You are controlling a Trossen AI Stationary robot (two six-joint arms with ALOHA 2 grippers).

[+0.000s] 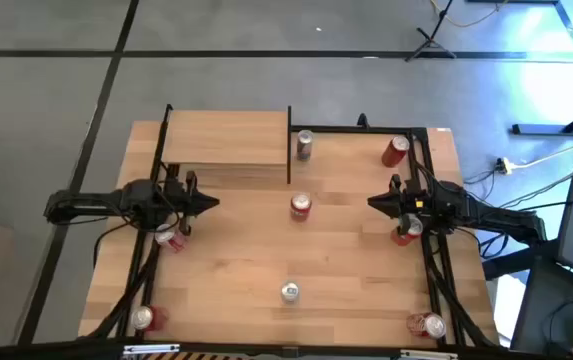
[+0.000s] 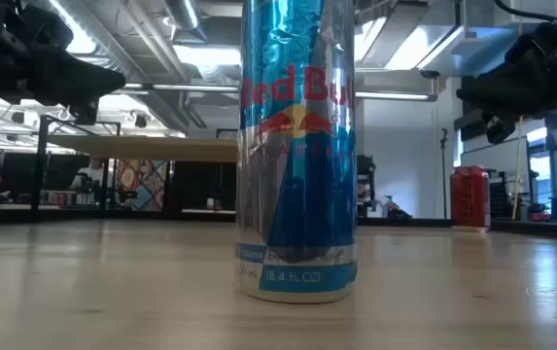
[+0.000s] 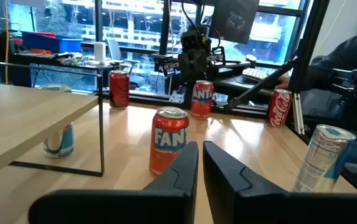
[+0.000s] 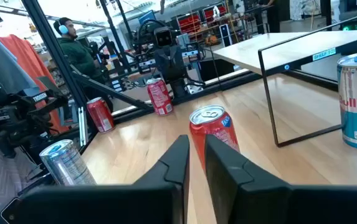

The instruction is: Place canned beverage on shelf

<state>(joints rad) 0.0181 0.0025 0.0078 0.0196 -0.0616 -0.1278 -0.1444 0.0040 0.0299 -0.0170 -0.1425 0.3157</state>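
From above, the shelf (image 1: 228, 140) stands at the table's far left corner, nothing on its board. A silver can (image 1: 304, 145) stands just beside its right edge, and an orange can (image 1: 300, 206) sits near the shelf's front right corner. Another silver can (image 1: 289, 292) stands well in front of that. The left gripper (image 1: 212, 203) hovers just in front of the shelf, jaws together, holding nothing. The right gripper (image 1: 373, 202) hangs well right of the shelf, jaws together too, empty.

At table level, a blue-and-silver can (image 2: 297, 156) fills the middle, upright, with the shelf behind it.

From the left wrist, the orange can (image 3: 169, 140) stands beside the shelf (image 3: 28, 121).

From the right wrist, the shelf (image 4: 290, 50) stands beyond the orange can (image 4: 214, 127).
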